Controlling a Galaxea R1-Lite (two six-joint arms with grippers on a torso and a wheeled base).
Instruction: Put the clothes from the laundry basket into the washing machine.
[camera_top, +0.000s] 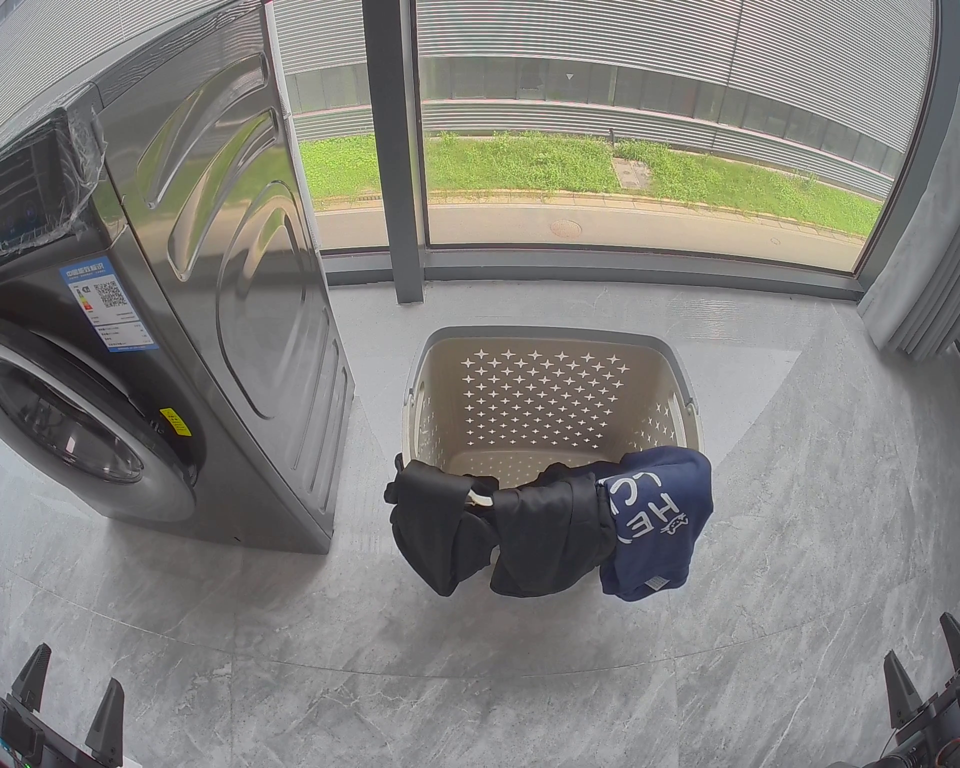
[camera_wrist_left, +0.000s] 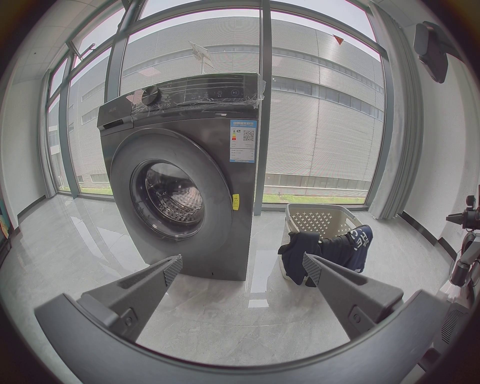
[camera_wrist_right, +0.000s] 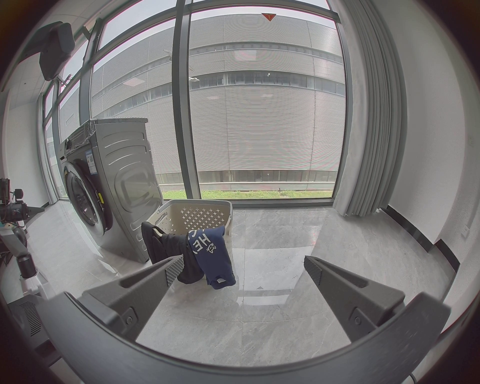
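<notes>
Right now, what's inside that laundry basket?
The laundry basket shows bare wall and floor. Black clothes and a navy shirt hang over its near rim, hiding the floor behind them.

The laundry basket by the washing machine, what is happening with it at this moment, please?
Nothing is being handled yet. The laundry basket stands on the floor beside the washing machine, whose door looks shut. Black garments and a navy shirt hang over the basket's near rim. The left gripper and the right gripper are both open and empty, high over the floor, short of the basket.
</notes>
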